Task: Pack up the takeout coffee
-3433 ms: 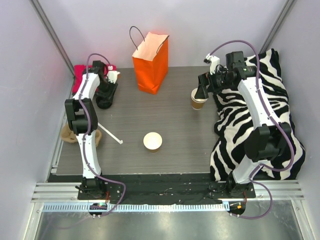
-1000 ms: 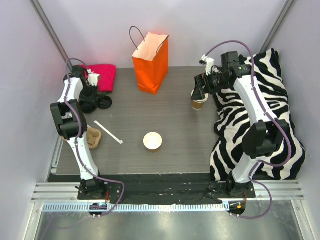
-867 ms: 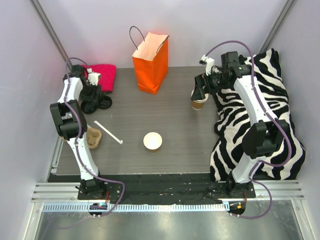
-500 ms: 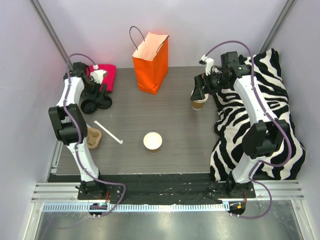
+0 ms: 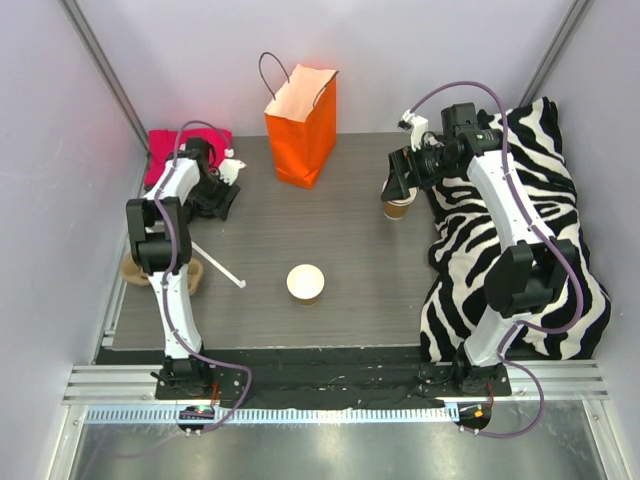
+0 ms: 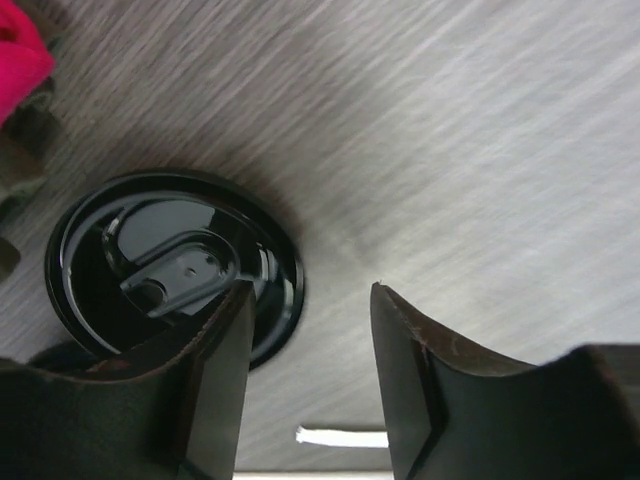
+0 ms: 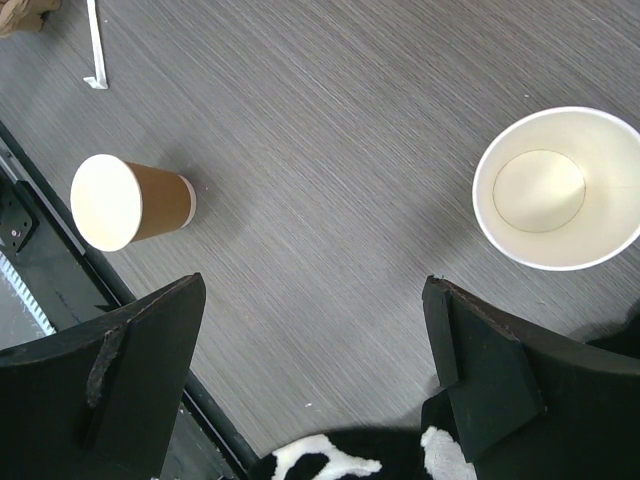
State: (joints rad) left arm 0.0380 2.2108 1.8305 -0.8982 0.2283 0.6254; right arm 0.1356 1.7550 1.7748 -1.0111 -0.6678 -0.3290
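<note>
Two lidless kraft-paper takeout coffee cups stand on the table. One cup (image 5: 305,283) (image 7: 130,200) is mid-table. The other cup (image 5: 397,207) (image 7: 555,188) is at the right, just below my open right gripper (image 5: 400,185) (image 7: 315,285), beside its right finger rather than between the fingers. A round black lid (image 6: 170,265) lies flat on the table at the far left. My left gripper (image 5: 218,195) (image 6: 310,290) hovers over it, open, with bare table between its fingers and its left finger overlapping the lid's edge. The top view hides the lid.
An orange paper bag (image 5: 300,125) stands open at the back centre. A pink cloth (image 5: 165,150) lies at the back left and a zebra-print cloth (image 5: 510,250) along the right side. A white stick (image 5: 218,263) and a brown moulded tray (image 5: 190,275) lie front left.
My left gripper has opened and moved only slightly, still beside the pink cloth. The right arm and both cups have not moved.
</note>
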